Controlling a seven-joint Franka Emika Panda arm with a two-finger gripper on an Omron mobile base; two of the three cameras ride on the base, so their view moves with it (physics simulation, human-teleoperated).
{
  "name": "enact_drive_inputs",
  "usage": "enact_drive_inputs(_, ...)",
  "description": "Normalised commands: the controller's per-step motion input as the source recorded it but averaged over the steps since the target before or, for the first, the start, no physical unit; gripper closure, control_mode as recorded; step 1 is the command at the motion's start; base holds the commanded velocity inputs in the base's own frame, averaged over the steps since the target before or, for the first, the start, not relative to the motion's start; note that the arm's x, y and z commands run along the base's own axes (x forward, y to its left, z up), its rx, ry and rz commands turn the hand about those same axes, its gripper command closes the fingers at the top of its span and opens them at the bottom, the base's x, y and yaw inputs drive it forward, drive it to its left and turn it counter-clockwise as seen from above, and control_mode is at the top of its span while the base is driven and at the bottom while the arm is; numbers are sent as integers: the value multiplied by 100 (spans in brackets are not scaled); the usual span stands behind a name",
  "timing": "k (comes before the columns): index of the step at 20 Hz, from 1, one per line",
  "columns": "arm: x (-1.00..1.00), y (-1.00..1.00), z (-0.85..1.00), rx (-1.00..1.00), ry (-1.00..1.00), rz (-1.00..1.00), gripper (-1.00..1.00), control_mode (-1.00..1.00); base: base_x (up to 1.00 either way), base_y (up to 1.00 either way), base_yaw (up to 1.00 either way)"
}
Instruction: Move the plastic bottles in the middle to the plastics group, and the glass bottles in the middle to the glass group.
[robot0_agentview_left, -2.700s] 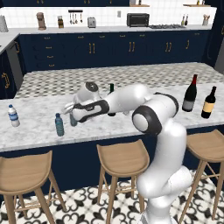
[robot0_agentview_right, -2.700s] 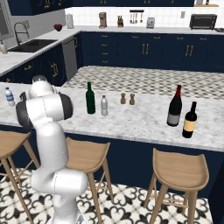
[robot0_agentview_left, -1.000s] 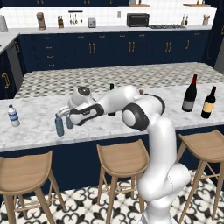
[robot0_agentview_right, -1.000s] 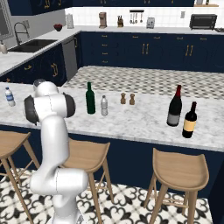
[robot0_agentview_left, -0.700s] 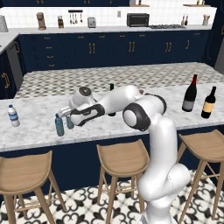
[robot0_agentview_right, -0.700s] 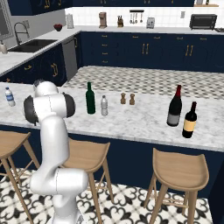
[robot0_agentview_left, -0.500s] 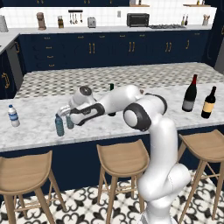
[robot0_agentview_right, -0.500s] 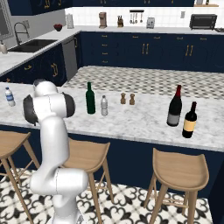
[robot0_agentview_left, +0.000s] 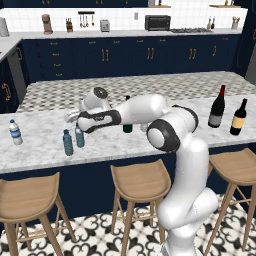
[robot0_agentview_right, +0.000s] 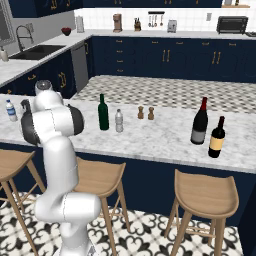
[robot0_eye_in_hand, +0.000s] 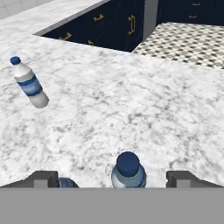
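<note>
- We saw the gripper (robot0_eye_in_hand: 111, 177) with its jaws spread wide and holding nothing; the pale blue bottle (robot0_eye_in_hand: 128, 171) stood upright between the two fingertips (robot0_eye_in_hand: 43, 178), its dark blue cap just below the camera.
- Close beside the gripper, on one side, sat the darker teal bottle (robot0_agentview_left: 67, 143) (in the left base view it stood just next to the pale blue bottle (robot0_agentview_left: 79, 136)).
- Well beyond the gripper stood the white bottle with a blue label band (robot0_eye_in_hand: 29, 83), so the pale blue one seemed to have reached the plastics group.
- We judged the main risk to be a fingertip clipping the cap or shoulder if the hand drew back sideways, not straight up; a light bottle would tip and could knock over its teal neighbour.
- The left base view showed the arm stretched low across the marble counter (robot0_agentview_left: 40, 150), with the two wine bottles (robot0_agentview_left: 216, 106) far off at the opposite end.
- The right base view showed what the arm hid: the green wine bottle (robot0_agentview_right: 103, 113) and the clear bottle (robot0_agentview_right: 119, 121), waiting side by side mid-counter.
</note>
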Motion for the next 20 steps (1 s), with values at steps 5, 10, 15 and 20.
enact_drive_inputs(5, -42, -48, 58, 0, 2, -1, -100, -100, 0, 0, 0)
enact_drive_inputs(10, -58, -70, 34, 0, 0, -1, -100, -100, 0, 0, 0)
enact_drive_inputs(15, -43, -84, 18, 0, 0, -12, -100, -100, 0, 0, 0)
enact_drive_inputs(20, -7, -85, 11, 0, 0, -31, -100, -100, 0, 0, 0)
